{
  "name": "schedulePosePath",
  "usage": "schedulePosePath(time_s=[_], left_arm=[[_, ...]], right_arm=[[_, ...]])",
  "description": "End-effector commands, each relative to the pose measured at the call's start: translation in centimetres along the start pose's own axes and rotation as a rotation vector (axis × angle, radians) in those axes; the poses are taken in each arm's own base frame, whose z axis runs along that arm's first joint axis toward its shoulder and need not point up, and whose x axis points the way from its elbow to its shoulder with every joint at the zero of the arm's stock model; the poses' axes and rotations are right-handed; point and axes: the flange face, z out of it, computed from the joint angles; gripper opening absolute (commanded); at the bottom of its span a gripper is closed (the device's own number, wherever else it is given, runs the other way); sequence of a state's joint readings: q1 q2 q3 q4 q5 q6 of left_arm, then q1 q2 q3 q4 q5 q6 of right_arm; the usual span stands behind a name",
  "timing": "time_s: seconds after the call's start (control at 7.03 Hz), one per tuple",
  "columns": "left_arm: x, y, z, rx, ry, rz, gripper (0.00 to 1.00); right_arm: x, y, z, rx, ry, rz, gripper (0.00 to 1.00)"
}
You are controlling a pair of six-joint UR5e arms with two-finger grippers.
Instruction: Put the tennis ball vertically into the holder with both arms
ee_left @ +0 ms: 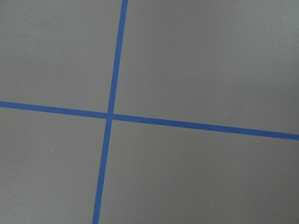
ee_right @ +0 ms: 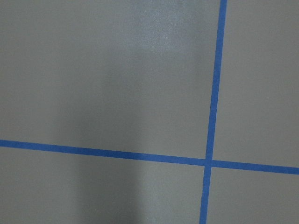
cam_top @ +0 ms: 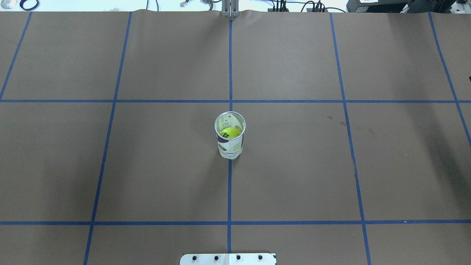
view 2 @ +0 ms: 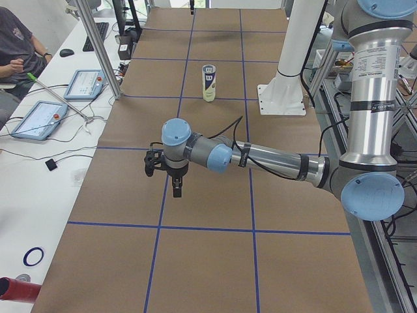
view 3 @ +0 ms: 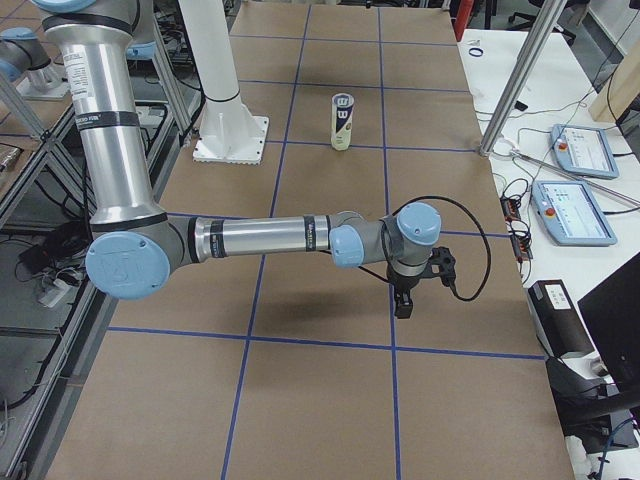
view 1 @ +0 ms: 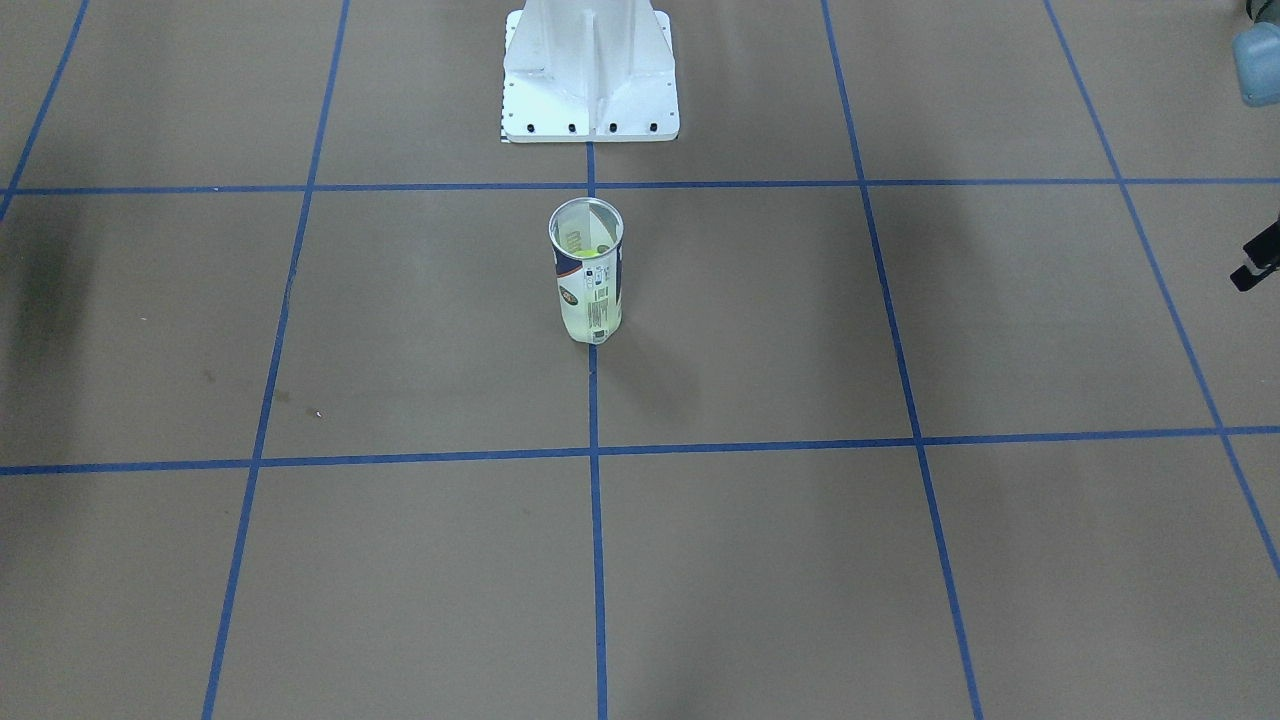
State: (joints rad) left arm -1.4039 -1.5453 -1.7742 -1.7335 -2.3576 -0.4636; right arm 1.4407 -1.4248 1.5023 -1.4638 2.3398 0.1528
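Straight beneath each gripper there is only bare worktop [ee_left: 196, 60]: both wrist views show brown paper and a crossing of blue tape lines [ee_left: 110, 115], with no fingers and no object. The left gripper [view 2: 174, 184] hangs pointing down off its outstretched arm, and the right gripper [view 3: 403, 298] does the same at the opposite end. Each is plain only in a side view, so I cannot tell whether either is spread or pressed together, though neither seems to carry anything. Well apart from both, about midway between them, the holder [cam_top: 230, 147] stands upright on a tape line with the tennis ball [cam_top: 232, 131] down inside it, so the insertion looks done. I judge the holder light, thin-walled and smooth. Tall and narrow, it would tip at a sideways nudge and dent under a hard squeeze, so the labelled middle of the wall is the place to take it, gently. The ball should be light, springy and grippy with felt, but it sits too deep to reach. The overhead view looks down the mouth and shows the ball most clearly. The front-facing view gives a yellow sliver, and the side views give the upright stance and navy label. Farther off, on the robot's side, sits the white pedestal base [view 1: 590, 90].
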Motion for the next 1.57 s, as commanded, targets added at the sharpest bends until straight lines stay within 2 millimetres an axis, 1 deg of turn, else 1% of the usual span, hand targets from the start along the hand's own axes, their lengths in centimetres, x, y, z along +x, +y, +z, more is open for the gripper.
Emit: schedulePosePath(time_s=[0.0,0.28,0.43,0.57,0.85,1.14,1.28,1.42], left_arm=[[0.2,0.2,0.3,-0.018,0.025,-0.001,1.0],[0.3,0.1,0.1,-0.013,0.026,0.005,1.0],[0.6,0.1,0.0,-0.009,0.028,0.011,1.0],[0.6,0.2,-0.1,-0.008,0.03,0.016,0.99],[1.3,0.3,-0.9,0.006,0.037,0.028,1.0],[2.1,0.5,-2.0,0.024,0.045,0.041,1.0],[2.5,0.6,-2.5,0.033,0.047,0.047,1.0],[2.2,0.6,-2.1,0.026,0.046,0.042,1.0]], right_arm=[[0.2,0.5,0.1,-0.004,-0.014,0.011,0.99],[-0.5,0.4,-0.6,0.008,-0.02,-0.002,0.99],[-1.2,0.9,-1.1,0.016,-0.036,-0.013,0.99],[-1.3,1.1,-1.2,0.015,-0.055,-0.013,0.99],[-1.7,1.4,-1.6,0.022,-0.058,-0.019,0.99],[-1.6,1.5,-1.5,0.02,-0.056,-0.02,0.99],[-2.2,1.7,-2.2,0.031,-0.061,-0.03,0.99],[-1.7,1.9,-1.6,0.018,-0.058,-0.019,0.99]])
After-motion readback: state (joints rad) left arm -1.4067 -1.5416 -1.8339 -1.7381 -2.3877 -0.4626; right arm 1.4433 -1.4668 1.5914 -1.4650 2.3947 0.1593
